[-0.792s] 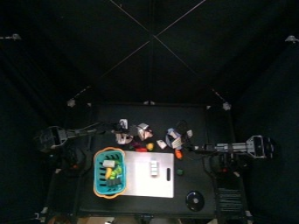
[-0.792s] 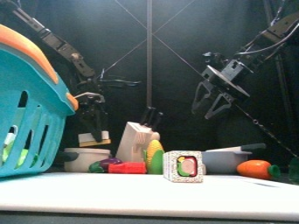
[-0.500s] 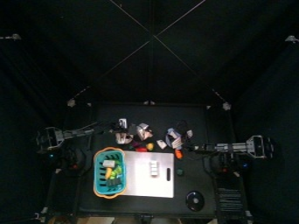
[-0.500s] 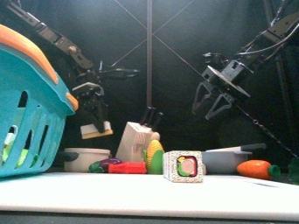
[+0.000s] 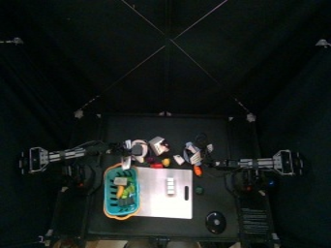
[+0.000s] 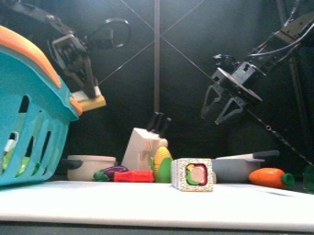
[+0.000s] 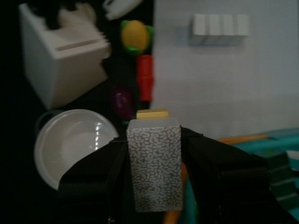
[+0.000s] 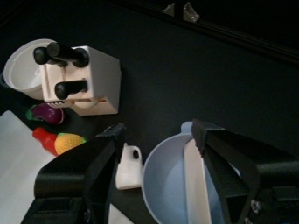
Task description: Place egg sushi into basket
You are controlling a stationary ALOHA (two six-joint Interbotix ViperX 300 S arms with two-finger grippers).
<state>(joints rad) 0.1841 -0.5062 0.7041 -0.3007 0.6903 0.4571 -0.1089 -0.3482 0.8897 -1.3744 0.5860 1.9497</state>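
Holding the egg sushi (image 7: 155, 162) between its jaws, your left gripper (image 6: 84, 92) hangs up by the far rim of the basket (image 6: 31, 119), and in the left wrist view the teal wall and orange rim sit just beside the piece. The jaws pinch it on its two long sides, a grey speckled block with a yellow tip peeking out ahead. You should treat it as a light, stiff toy piece, probably smooth, so a grip across the flat sides looks right; it could slip if you loosen early.

Your right gripper (image 6: 227, 99) hangs on its own side with its jaws spread, nothing between them.

Counting now: one basket, already carrying a few small items whose number you can't make out from above. One white board (image 5: 169, 188) just beside it, with four rolled sushi pieces (image 6: 193, 174) standing in a row on its back part. Behind, one knife block (image 8: 79, 80), one white bowl (image 7: 77, 156), and an orange carrot-like toy (image 6: 266, 177) off to the right.
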